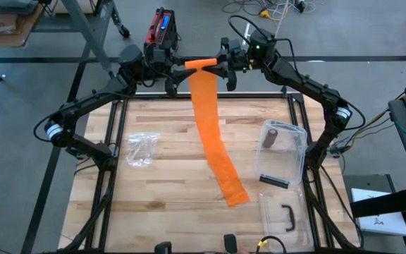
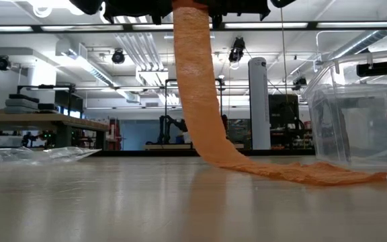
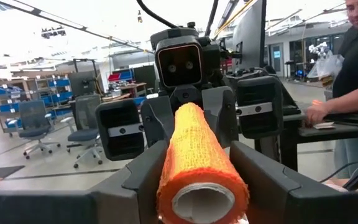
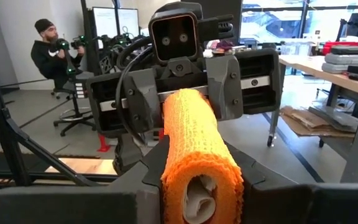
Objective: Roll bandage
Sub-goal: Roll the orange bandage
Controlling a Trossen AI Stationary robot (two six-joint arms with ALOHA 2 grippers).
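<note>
Both arms meet at the far edge of the wooden slatted desk (image 1: pixel 161 134), raised well above it. Between them is the orange crepe bandage roll (image 1: pixel 201 63), held end to end: left gripper (image 1: pixel 177 68) on one end, right gripper (image 1: pixel 224 65) on the other. Both wrist views look straight down the roll (image 3: pixel 199 168) (image 4: pixel 199 158) at the opposite gripper, so the roll's axis runs in line between the two.

Left jaws sit at a middling width closed on the roll's end; right jaws narrower, also closed on it. Likely reason for the two-ended hold: one side can turn the core while the other steadies it.

The unrolled orange tail (image 1: pixel 217 144) hangs off the roll, drops to the desk and trails toward the near right, its end lying just beside the clear plastic storage box (image 1: pixel 285 152). Height keeps the strip hanging flat, so it should wind on without bunching.

Most of the bandage is not yet wound. A clear plastic bag (image 1: pixel 139 149) lies on the left, well apart.
</note>
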